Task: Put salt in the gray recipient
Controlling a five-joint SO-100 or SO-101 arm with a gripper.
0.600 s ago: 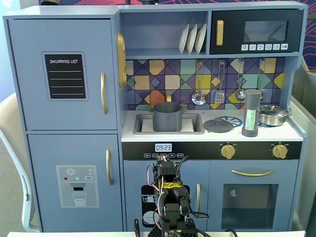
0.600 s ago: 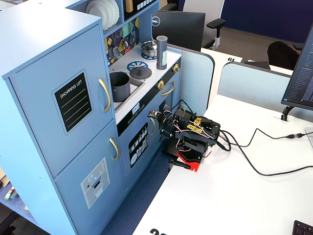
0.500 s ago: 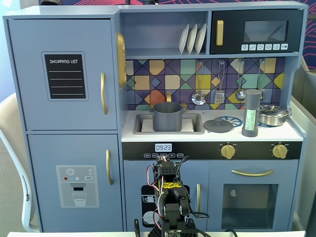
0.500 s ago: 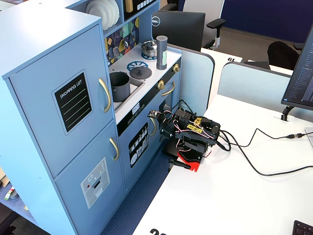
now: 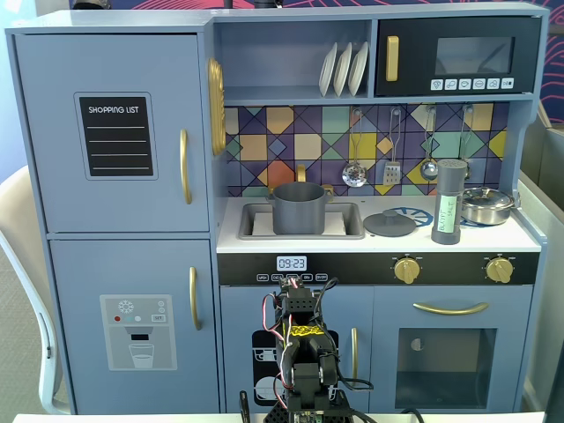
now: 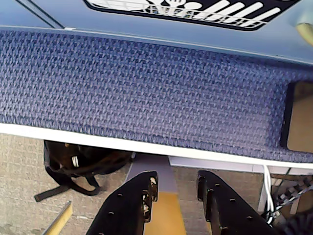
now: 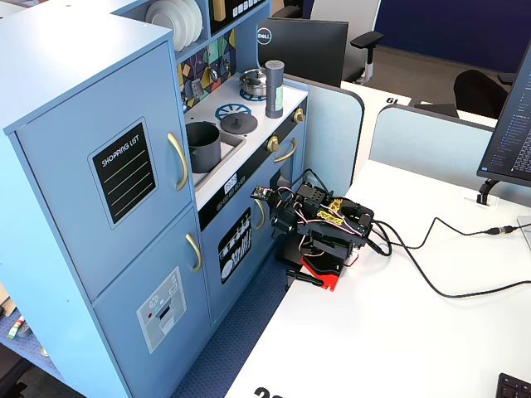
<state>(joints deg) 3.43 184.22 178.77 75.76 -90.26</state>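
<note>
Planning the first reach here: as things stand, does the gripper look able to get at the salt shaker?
Probably yes. The salt shaker stands alone near the counter's front edge, apart from the lid and steel pan. The gripper hangs folded low, below the counter.

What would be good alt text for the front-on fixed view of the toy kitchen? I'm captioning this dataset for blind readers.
A blue toy kitchen faces the camera: a matte gray two-handled pot sits in its sink, with a flat gray round lid, a tall slim gray salt shaker with a pale green label and a shiny steel pan to its right. A folded black robot arm sits low in front.
</note>
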